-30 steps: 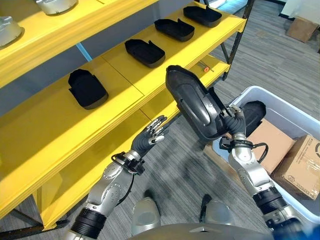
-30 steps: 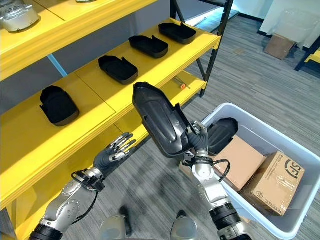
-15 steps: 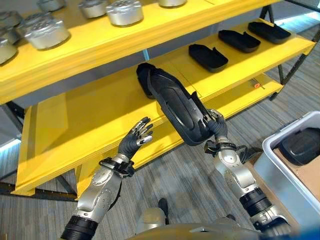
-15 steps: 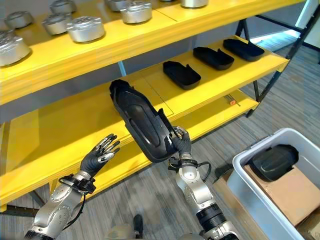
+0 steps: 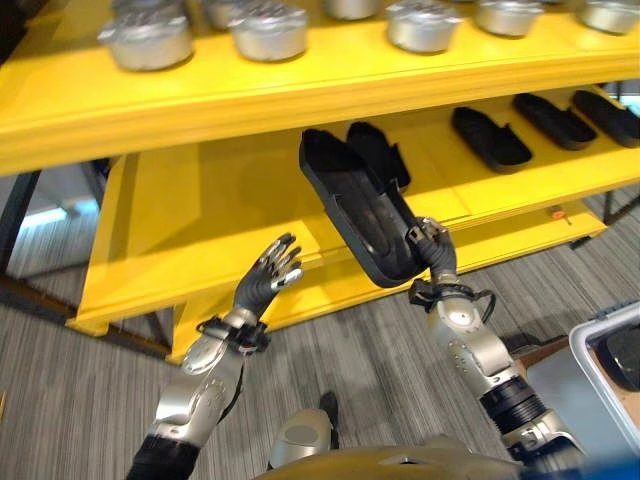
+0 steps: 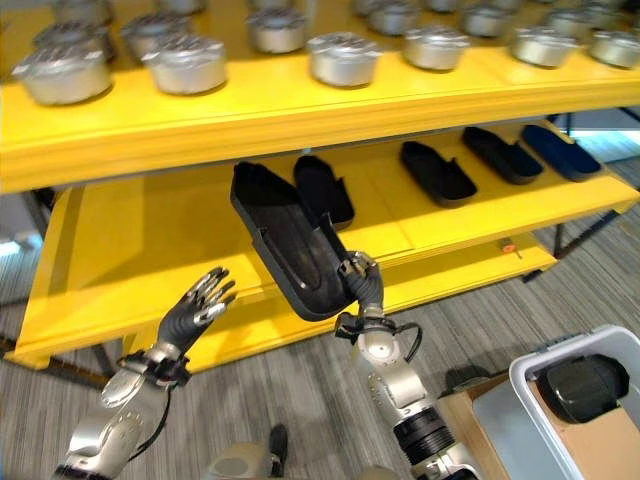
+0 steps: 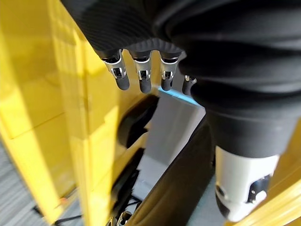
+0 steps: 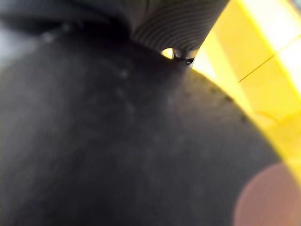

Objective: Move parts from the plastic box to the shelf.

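My right hand [image 5: 431, 252] is shut on the lower end of a long black shell part [image 5: 352, 203], held tilted in front of the yellow shelf's [image 5: 200, 225] middle level. In the right wrist view the black part [image 8: 117, 141] sits right up against the hand. My left hand [image 5: 268, 276] hovers open, fingers spread, to the left of the part, just before the shelf's front edge. Its straight fingers [image 7: 141, 77] show in the left wrist view. Several similar black parts [image 6: 323, 187] lie in a row on the middle level. The plastic box [image 6: 560, 400] stands on the floor at lower right with another black part [image 6: 582, 385] inside.
Several round silver metal parts [image 5: 268, 30] line the upper shelf level. A lower yellow level [image 5: 330, 290] runs near the floor. A cardboard piece [image 6: 600, 440] lies in the box. Grey carpet floor [image 5: 60, 380] spreads in front of the shelf.
The camera has swung left and up, so the shelf stands fuller in view and the box has slid to the lower right corner. The held part has come closer to the middle level.
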